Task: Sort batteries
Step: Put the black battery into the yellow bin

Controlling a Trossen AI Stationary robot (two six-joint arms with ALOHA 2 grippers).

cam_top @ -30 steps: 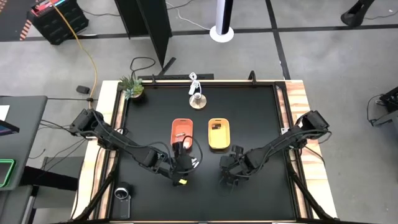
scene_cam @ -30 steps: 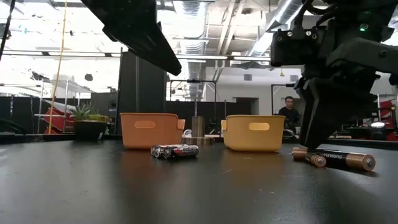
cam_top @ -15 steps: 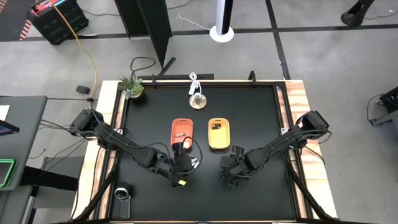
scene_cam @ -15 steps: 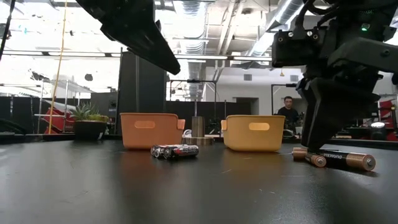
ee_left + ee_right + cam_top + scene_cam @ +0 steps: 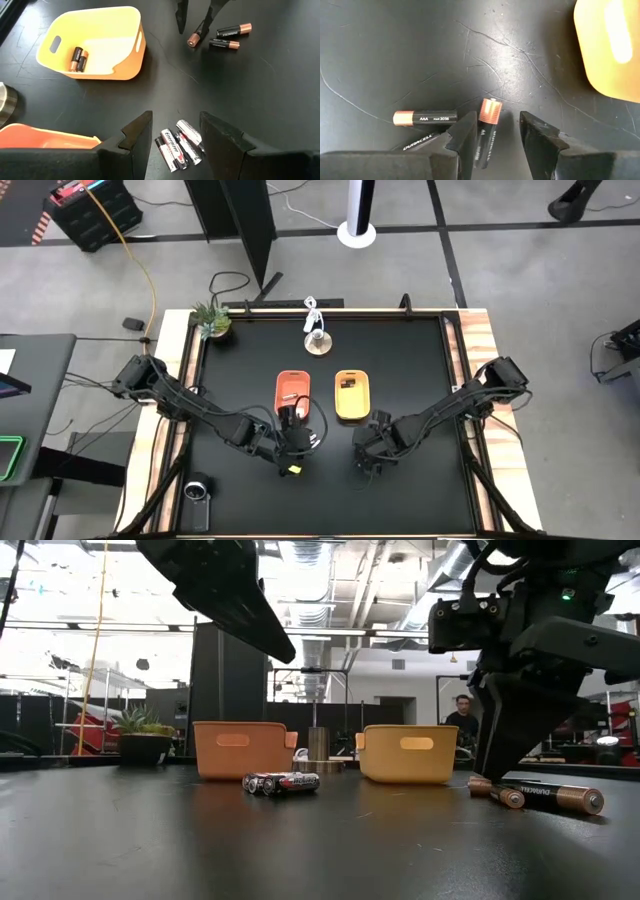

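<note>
Right end effector (image 5: 495, 137), fingers spread, straddles 1 copper-tipped battery (image 5: 486, 131) whose long axis runs between them on the table (image 5: 395, 55).

A robotics lab or workshop — the black worktop (image 5: 400, 370) stands on a grey concrete floor (image 5: 520, 270) marked with dark tape lines, beside a black equipment case (image 5: 90, 210) and a trailing yellow cable (image 5: 145, 275). Exposed ceiling ducts (image 5: 450, 565) and strip lights (image 5: 330, 632) run overhead — a person (image 5: 462, 720) stands in the background.
</note>
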